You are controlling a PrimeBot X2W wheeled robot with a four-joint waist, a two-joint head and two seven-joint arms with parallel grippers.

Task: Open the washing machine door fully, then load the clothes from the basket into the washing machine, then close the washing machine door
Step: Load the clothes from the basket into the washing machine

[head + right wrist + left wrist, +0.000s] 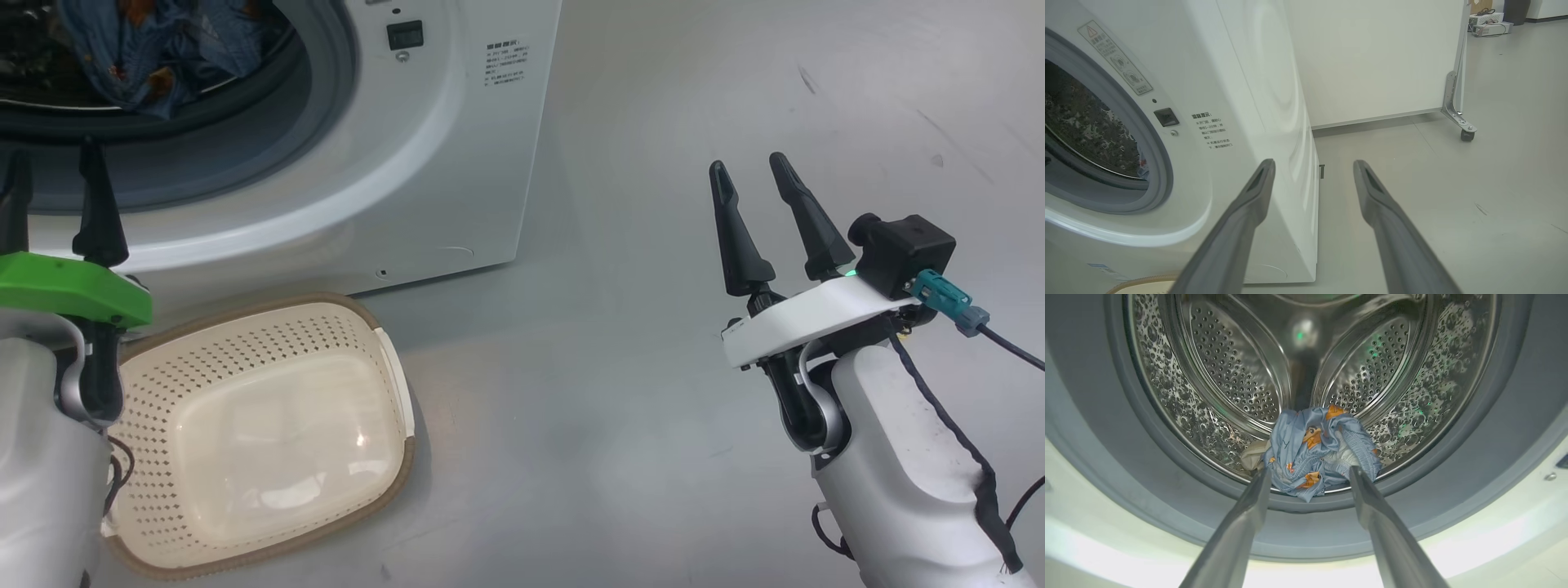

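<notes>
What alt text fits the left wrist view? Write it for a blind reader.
A crumpled bundle of light blue clothes with orange cartoon prints lies at the front lip of the washing machine's steel drum, ringed by the grey rubber seal. The left gripper's two open fingers point at it, empty.

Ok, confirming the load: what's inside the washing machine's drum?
A light blue printed garment lies at the front lip of the perforated steel drum, a cream piece peeking out beside it. Anything beneath them is hidden.
</notes>
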